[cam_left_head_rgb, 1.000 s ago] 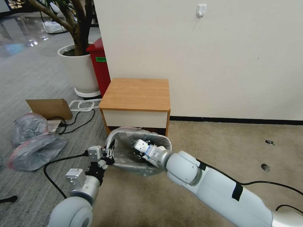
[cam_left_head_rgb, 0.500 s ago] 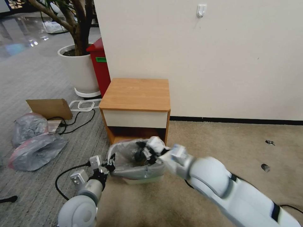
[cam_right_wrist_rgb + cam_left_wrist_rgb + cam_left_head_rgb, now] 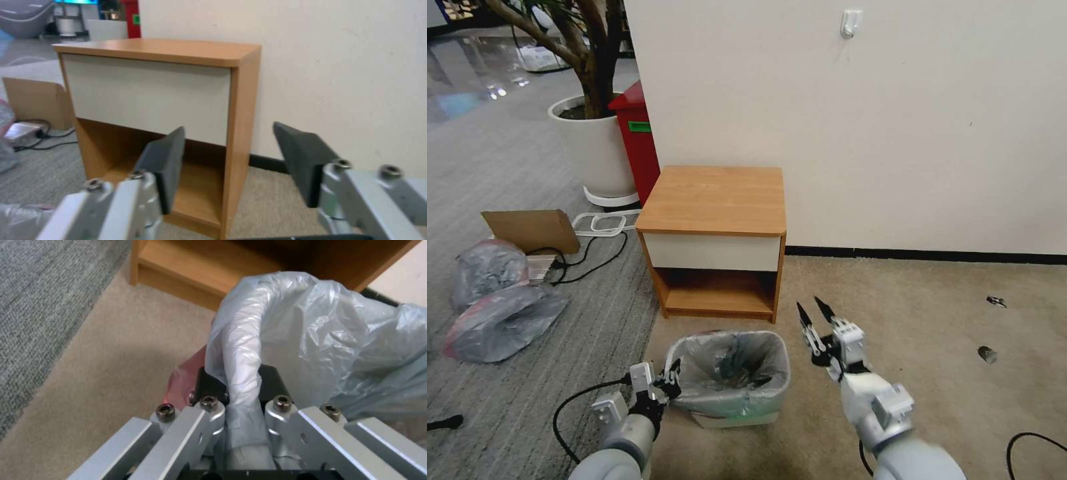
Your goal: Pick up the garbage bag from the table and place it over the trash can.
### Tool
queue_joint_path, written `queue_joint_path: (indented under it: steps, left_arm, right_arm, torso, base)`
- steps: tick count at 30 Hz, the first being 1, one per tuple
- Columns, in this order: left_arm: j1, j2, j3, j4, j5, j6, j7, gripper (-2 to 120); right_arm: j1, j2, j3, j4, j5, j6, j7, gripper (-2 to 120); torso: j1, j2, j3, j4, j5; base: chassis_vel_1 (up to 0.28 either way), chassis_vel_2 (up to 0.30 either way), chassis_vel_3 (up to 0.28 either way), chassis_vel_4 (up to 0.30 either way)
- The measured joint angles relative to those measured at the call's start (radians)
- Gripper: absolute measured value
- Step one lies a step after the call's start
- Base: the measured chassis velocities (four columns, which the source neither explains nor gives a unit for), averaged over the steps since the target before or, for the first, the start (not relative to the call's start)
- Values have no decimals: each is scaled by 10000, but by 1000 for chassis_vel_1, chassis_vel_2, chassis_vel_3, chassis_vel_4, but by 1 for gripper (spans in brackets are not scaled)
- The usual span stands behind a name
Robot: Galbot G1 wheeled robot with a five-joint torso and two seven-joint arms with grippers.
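Note:
The trash can [image 3: 730, 419] stands on the carpet in front of the table [image 3: 714, 200]. The garbage bag [image 3: 727, 363] lines it, its grey plastic folded over the rim. My left gripper [image 3: 662, 385] is at the can's left edge, shut on the bag's rim. In the left wrist view the garbage bag [image 3: 240, 350] runs down between the fingers [image 3: 205, 386] of the left gripper [image 3: 236, 390], and its pink band [image 3: 184, 380] shows beside them. My right gripper [image 3: 816, 315] is open to the right of the can, fingertips up and holding nothing. The right gripper [image 3: 231, 160] faces the table [image 3: 151, 96].
A red bin [image 3: 637, 133] and a potted tree [image 3: 594, 147] stand left of the table by the wall. Stuffed grey bags [image 3: 500, 320], a cardboard piece [image 3: 530, 230] and cables [image 3: 587, 257] lie on the floor at left. Open carpet lies to the right.
My right gripper came out of the bag's mouth and moved to the right of the can, open. The can and bag came down nearer to me, with the left gripper still on the rim.

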Motion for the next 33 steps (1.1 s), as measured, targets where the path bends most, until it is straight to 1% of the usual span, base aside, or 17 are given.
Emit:
queue_joint_path:
  steps: [1,3,5,6,10,11,12,14,17,19,20,21,24,26,28,30,33]
  left_arm:
    - [0,0,0,0,0,0,0,7]
    - [-16,-20,156,197,364,-159,24,7]
    - [-15,-42,306,312,643,-342,37,7]
    - [-15,-42,306,312,643,-342,37,7]
    - [-10,-87,439,361,801,-397,41,27]
    - [-10,-87,439,361,801,-397,41,27]
    - [8,-76,430,317,803,-396,36,34]
    - [35,-61,415,265,799,-384,29,38]
    - [140,32,358,-97,789,-308,22,53]
    - [149,49,340,-190,791,-307,21,56]
    - [166,73,318,-339,797,-303,20,63]
    - [166,73,318,-339,797,-303,20,63]
    - [170,128,258,-688,810,-285,18,78]
    - [173,158,221,-798,803,-279,17,81]
    - [229,237,75,-1208,791,-276,18,93]
    - [270,270,-39,-1409,832,-307,49,95]
    - [494,396,-530,-1644,1860,-1093,676,99]
  right_arm:
    - [0,0,0,0,0,0,0,57]
    - [-82,113,-46,-93,-5,111,213,68]
    - [-70,211,-73,-190,-2,156,314,75]
    - [-70,211,-73,-190,-2,156,314,75]
    - [59,238,-106,-344,8,210,375,94]
    - [59,238,-106,-344,8,210,375,94]
    - [129,218,-109,-358,17,209,376,99]
    - [159,217,-110,-359,26,204,380,100]
    - [196,233,-134,-374,48,188,402,100]
    - [194,236,-142,-377,50,187,406,100]
    - [182,239,-151,-388,55,186,414,100]
    - [182,239,-151,-388,55,186,414,100]
    - [130,249,-154,-402,73,221,490,100]
    - [96,249,-149,-403,84,242,527,100]
    - [-55,250,-91,-404,183,347,609,100]
    - [-166,259,-43,-416,282,429,630,100]
    - [-564,385,161,-556,464,820,669,100]
  torso:
    - [0,0,0,0,0]
    - [1,0,0,0,0]
    - [0,0,0,1,7]
    - [0,0,0,1,7]
    - [0,1,-1,1,5]
    - [0,1,-1,1,5]
    - [0,0,0,1,1]
    - [0,0,1,0,-3]
    - [1,-1,2,-1,-6]
    - [1,0,2,-2,-4]
    - [0,0,2,-1,-4]
    - [0,0,2,-1,-4]
    - [1,0,2,-1,-2]
    - [1,0,2,-1,-2]
    - [1,0,2,-1,-1]
    - [0,0,2,-1,-2]
    - [0,0,2,-2,0]
  base:
    - [0,0,0,0]
    - [0,0,0,0]
    - [0,0,0,0]
    - [0,0,0,0]
    - [0,0,0,0]
    - [0,0,0,0]
    - [0,0,0,0]
    - [0,0,0,0]
    - [0,0,0,0]
    - [0,0,0,0]
    - [0,0,0,0]
    - [0,0,0,0]
    - [0,0,0,0]
    - [0,0,0,0]
    - [0,0,0,0]
    - [0,0,0,0]
    - [0,0,0,0]
